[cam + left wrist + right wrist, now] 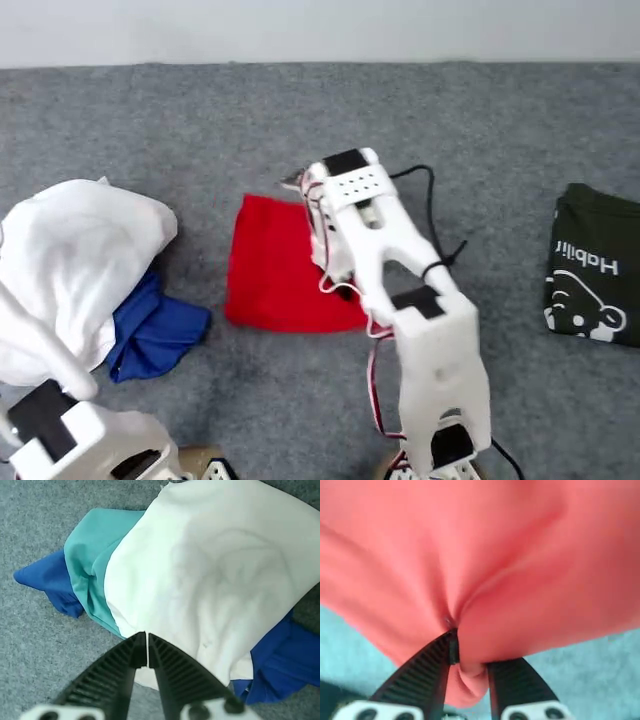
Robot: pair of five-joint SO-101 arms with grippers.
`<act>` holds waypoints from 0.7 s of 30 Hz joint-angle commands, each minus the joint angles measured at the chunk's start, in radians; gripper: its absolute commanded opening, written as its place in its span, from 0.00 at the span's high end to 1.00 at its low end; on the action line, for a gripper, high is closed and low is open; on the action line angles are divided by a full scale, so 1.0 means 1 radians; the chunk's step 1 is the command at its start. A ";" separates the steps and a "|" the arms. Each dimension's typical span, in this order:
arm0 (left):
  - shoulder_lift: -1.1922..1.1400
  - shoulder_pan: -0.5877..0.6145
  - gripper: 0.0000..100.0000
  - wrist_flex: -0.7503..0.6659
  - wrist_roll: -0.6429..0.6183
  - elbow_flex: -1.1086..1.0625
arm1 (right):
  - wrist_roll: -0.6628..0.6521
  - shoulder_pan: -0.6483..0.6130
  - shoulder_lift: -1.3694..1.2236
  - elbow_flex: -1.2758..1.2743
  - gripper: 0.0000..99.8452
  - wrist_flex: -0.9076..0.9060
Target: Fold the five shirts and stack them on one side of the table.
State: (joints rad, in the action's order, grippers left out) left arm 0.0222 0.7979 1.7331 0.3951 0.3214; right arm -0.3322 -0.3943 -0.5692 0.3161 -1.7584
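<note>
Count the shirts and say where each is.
5. The white shirt is heaped at the left, teal shirt and blue shirt under it; red shirt mid-table in the right gripper; dark green shirt folded at the right. The heap could hide more.

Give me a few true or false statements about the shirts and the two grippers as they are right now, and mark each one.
1. The right gripper is pinching a fold of the red shirt. True.
2. The dark green shirt lies on top of the white shirt. False: it lies folded by itself, well apart from the white one.
3. A teal shirt sticks out from under the white shirt. True.
4. The left gripper is wide open. False: its fingers are closed together.
</note>
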 commanded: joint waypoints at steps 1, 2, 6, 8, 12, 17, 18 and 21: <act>0.087 -0.006 0.98 0.021 0.011 0.041 | -0.115 0.087 0.199 -0.137 0.99 -0.038; 0.098 -0.009 0.98 0.021 0.021 0.039 | -0.160 0.117 0.226 -0.166 0.99 -0.036; 0.133 -0.026 0.98 0.021 0.061 0.038 | -0.370 0.254 0.252 -0.196 0.99 -0.033; 0.150 -0.028 0.98 0.021 0.063 0.038 | -0.512 0.317 0.246 -0.196 0.99 0.015; 0.180 -0.026 0.98 0.021 0.063 0.038 | -0.763 0.417 0.191 -0.135 0.99 0.160; 0.224 -0.026 0.98 0.021 0.063 0.036 | -0.968 0.450 0.077 0.087 0.99 0.266; 0.230 -0.026 0.98 0.021 0.063 0.036 | -0.999 0.449 0.053 0.147 0.99 0.278; 0.245 -0.026 0.98 0.021 0.063 0.036 | -1.053 0.437 -0.022 0.310 0.99 0.312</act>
State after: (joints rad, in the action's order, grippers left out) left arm 0.2202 0.7795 1.7346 0.4503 0.3214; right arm -1.3249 0.0399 -0.5692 0.4388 -1.4807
